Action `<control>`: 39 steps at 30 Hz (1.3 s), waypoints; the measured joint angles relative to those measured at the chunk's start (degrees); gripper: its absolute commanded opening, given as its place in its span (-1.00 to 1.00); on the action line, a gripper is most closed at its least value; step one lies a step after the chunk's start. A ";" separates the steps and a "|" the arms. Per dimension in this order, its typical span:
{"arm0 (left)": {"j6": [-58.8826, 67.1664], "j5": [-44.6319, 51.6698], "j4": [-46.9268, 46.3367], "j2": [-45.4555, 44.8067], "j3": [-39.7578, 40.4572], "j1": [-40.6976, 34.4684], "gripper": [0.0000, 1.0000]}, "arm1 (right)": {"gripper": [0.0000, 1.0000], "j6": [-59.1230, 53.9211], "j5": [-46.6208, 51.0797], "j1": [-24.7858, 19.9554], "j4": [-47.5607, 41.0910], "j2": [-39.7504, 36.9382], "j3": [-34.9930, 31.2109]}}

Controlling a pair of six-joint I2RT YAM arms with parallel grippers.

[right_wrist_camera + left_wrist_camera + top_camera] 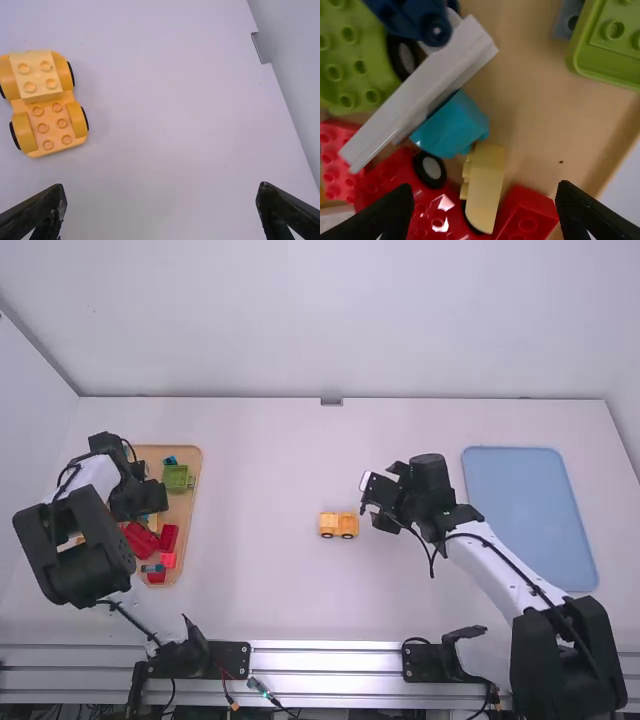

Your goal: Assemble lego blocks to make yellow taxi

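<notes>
On the table, a yellow wheeled car base [338, 525] [52, 125] stands upright, with a yellow brick [38, 75] fitted across one end. The left gripper [140, 498] is low over the wooden tray [190, 452]. Seen from its wrist, the left gripper [485, 212] is open above a pale yellow brick [487, 185], which lies loose among red and teal pieces between its spread fingers. Just right of the car base, the right gripper [378, 510] hangs over the table; in its wrist view, the right gripper [160, 212] is open and holds nothing.
In the tray are a green piece [177, 477], red blocks [168, 537] and a dark blue piece [415, 20]. A long white piece [420, 95] lies beside the teal block [451, 125]. At the right is a blue board [530, 510].
</notes>
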 measured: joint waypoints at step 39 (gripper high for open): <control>1.20 2.29 14.69 0.52 -10.93 0.00 -0.19 | 0.98 0.04 0.15 0.00 -0.02 0.00 0.00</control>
